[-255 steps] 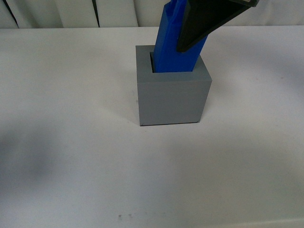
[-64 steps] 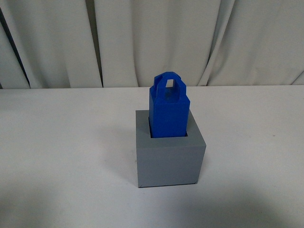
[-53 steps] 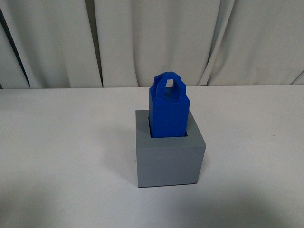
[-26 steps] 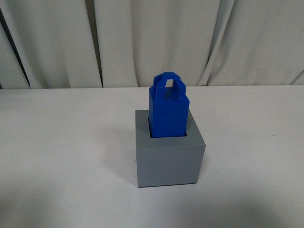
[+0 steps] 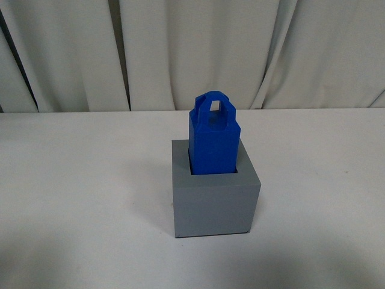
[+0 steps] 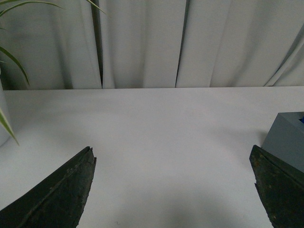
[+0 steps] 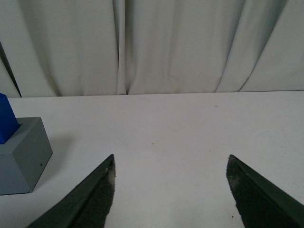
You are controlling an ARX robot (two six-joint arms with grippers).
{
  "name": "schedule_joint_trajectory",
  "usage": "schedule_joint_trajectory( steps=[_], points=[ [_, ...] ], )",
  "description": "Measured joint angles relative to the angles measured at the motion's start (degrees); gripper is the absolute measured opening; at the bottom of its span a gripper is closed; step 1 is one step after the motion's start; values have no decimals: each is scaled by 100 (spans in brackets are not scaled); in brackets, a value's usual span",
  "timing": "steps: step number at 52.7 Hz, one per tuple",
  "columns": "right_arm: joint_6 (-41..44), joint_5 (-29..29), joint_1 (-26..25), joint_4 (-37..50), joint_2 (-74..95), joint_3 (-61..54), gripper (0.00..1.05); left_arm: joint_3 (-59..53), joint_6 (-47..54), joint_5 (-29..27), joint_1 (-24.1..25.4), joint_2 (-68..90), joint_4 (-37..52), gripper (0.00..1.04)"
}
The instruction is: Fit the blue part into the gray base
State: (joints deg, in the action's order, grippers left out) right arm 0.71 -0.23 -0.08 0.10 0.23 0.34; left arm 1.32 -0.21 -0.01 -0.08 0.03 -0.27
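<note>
The blue part [image 5: 213, 139] stands upright in the square recess of the gray base [image 5: 215, 201] at the middle of the white table; its loop handle points up. Neither arm shows in the front view. My left gripper [image 6: 172, 154] is open and empty over bare table, with the gray base [image 6: 287, 137] at the frame's edge beyond one finger. My right gripper [image 7: 170, 161] is open and empty over bare table; the gray base [image 7: 23, 154] and a corner of the blue part [image 7: 6, 124] show at the side of that view.
The white table [image 5: 78, 180] runs back to pale curtains [image 5: 192, 48]. Green plant leaves [image 6: 12, 61] show at the edge of the left wrist view.
4.8 s ago a dark gripper held the blue part low in the base and the view was closer. Over the last second nothing has moved.
</note>
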Motion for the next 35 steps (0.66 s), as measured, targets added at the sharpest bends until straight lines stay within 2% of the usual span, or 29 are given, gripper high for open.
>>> schedule_joint_trajectory(
  steps=[6,7,10,35],
  points=[
    [-4,-2,0,0,0,0,99,0,-2,0,0,0,0,99],
    [-9,0,0,0,0,0,99,0,0,0,0,0,0,99],
    [-9,0,0,0,0,0,97,0,0,0,0,0,0,99],
    [-9,0,0,0,0,0,97,0,0,0,0,0,0,99]
  ],
)
